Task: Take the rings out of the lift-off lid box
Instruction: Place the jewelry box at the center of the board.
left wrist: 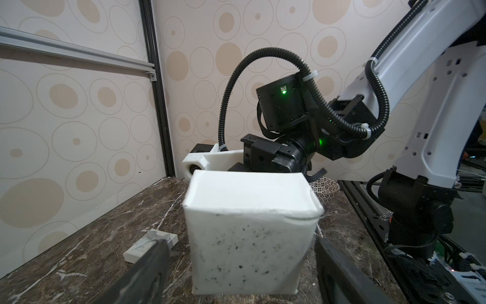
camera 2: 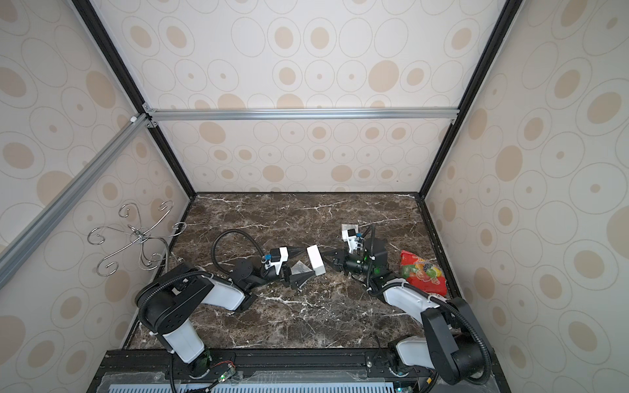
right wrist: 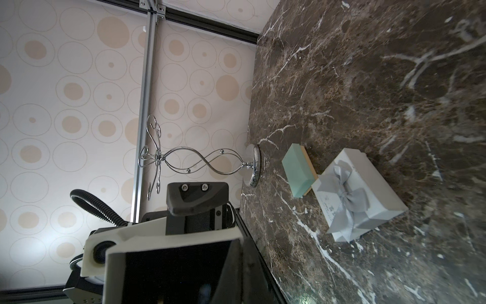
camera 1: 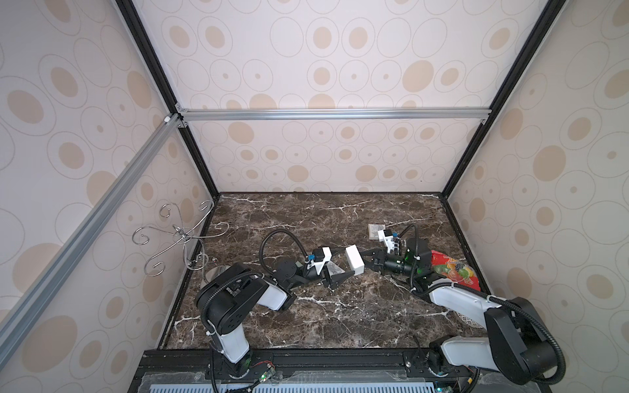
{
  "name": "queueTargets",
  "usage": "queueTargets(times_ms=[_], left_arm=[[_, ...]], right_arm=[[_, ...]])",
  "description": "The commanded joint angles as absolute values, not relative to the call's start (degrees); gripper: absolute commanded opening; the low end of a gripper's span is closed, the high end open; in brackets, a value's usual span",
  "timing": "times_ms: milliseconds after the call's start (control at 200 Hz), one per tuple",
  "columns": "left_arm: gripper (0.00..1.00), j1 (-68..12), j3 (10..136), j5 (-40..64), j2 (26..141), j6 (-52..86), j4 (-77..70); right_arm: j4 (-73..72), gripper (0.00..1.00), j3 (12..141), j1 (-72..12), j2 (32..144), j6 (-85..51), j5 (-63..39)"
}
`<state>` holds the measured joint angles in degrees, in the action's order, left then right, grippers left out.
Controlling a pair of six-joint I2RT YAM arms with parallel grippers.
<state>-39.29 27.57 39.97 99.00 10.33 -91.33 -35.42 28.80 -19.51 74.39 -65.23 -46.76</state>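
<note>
Held up over the middle of the marble tabletop point(camera 1: 306, 217) is the white box point(camera 1: 354, 260), lid off and open toward the right gripper. The two arms reach in at it from opposite sides. The right gripper point(camera 1: 367, 261) is clamped tight on the wall at the box's right end. The left gripper point(camera 1: 345, 262) stands with its jaws spread. In the left wrist view its dark fingers point(left wrist: 150, 265) flank the box on either side, clear of its speckled wall. None of the box's inside shows there, and the rings are too small for me to pick out in any view.

Just left of the white box, partly under the left gripper, lies a pale box with a grey ribbon bow point(right wrist: 363, 194). A teal block point(right wrist: 298, 171) sits right beside it. Another small pale box point(camera 1: 376, 231) rests a little toward the far edge, apart from the white one. A red snack bag point(camera 1: 452, 268) lies by the right edge, and the curly wire stand point(camera 1: 180, 234) rises at the left edge
</note>
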Motion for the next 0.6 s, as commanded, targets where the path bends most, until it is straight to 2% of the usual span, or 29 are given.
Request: queueTargets(times_ms=[0,335,480,595], left_arm=[[0.88,-39.69,28.34,40.25,97.57,11.02,-105.47],[0.98,-38.64,23.79,37.57,92.87,9.55,-101.26],[1.0,-38.14,24.58,37.45,87.93,6.06,-88.13],[1.0,-38.19,28.29,35.91,84.02,0.9,-69.32]], right_arm=[[-31.29,0.0,29.47,-18.6,72.79,-62.48,-45.88],[-4.61,0.0,37.68,-17.18,70.39,-42.04,-41.23],[8.24,0.0,44.51,-16.39,71.25,-27.35,-35.65],[12.97,0.0,49.61,-16.26,73.82,-16.61,-31.48]])
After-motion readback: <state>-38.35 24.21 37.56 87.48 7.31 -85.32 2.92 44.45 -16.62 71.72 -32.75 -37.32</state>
